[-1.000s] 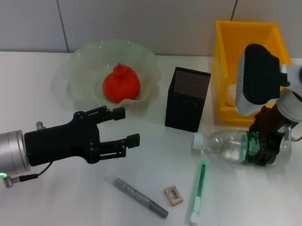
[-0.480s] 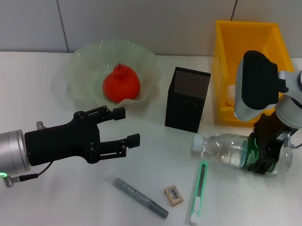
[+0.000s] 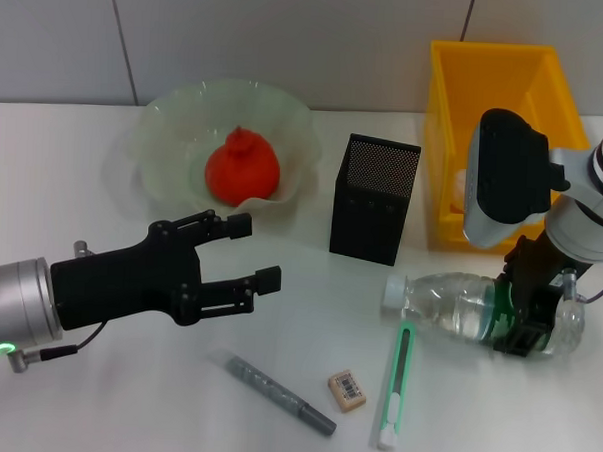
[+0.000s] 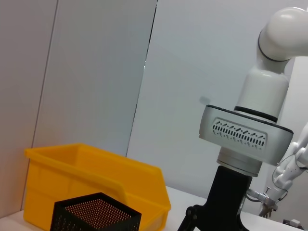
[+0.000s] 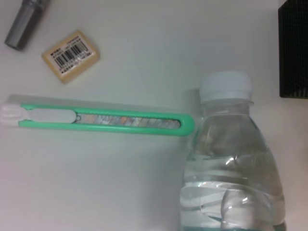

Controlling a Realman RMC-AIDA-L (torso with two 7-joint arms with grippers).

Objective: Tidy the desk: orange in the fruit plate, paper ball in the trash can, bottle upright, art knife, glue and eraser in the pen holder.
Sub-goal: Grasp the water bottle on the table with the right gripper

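**Desk status: bottle lying down in right gripper, small items loose on the table**

Left side: the left gripper [image 3: 248, 252] hangs above the white table [image 3: 63, 176], in front of the fruit plate [image 3: 166, 115]. Its jaws stand apart with nothing between them. The orange [image 3: 242, 167] sits inside the fruit plate, at the rear left of the table.

Centre: the black mesh pen holder [image 3: 375, 199] stands upright, just right of the plate. In front of it, toward the robot, three items lie flat on the table. The grey glue stick [image 3: 279, 394] lies diagonally. The eraser [image 3: 346, 390], barcode label up, lies just beside the glue stick's right end. The green art knife [image 3: 397, 382] lies right of the eraser, its far tip close to the bottle; whether they touch cannot be told.

Right side: the clear bottle [image 3: 453, 304] lies on its side, white cap pointing left toward the pen holder. The right gripper [image 3: 526, 314] is down over the bottle's base end, jaws closed around its body. Behind it stands the yellow trash can [image 3: 498, 84]; a pale object shows inside it, mostly hidden by the right arm.
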